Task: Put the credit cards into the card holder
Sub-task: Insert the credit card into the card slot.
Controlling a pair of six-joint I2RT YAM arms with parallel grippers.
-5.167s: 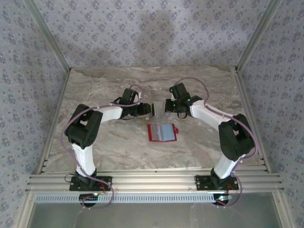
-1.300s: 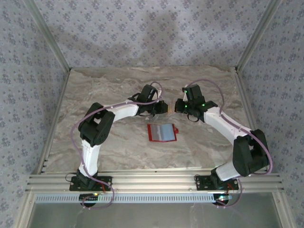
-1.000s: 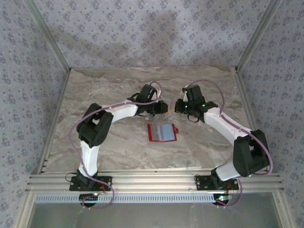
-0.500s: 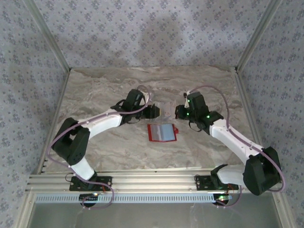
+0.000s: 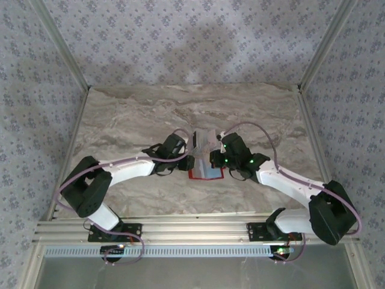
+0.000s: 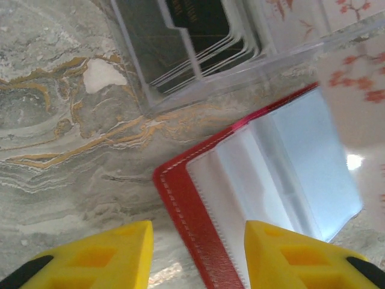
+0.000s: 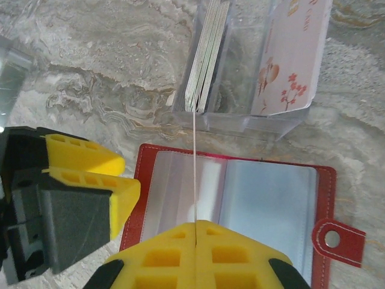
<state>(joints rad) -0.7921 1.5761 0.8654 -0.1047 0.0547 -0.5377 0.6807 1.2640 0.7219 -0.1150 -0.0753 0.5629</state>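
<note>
The card holder [image 5: 204, 174] lies open on the marble, a red wallet [image 7: 271, 205] with clear pockets facing up. My right gripper [image 7: 195, 226] is shut on one thin pale credit card [image 7: 194, 156], held edge-on above the wallet's left pocket. Behind the wallet more credit cards [image 7: 204, 54] stand stacked in a clear box [image 5: 206, 140]. My left gripper [image 6: 198, 259] is open, its yellow fingers straddling the wallet's red left edge [image 6: 180, 205] without touching it. From the right wrist view the left gripper [image 7: 129, 174] sits at the wallet's left side.
A flower-printed card [image 7: 292, 54] leans in the clear box's right part. The wallet's red snap tab [image 7: 334, 238] sticks out on its right. Aluminium frame posts and patterned walls bound the marble top [image 5: 120, 114].
Both arms came toward the near side, from beside the clear box down to the wallet. The left gripper is about as open as before. The right stays shut on its card.
</note>
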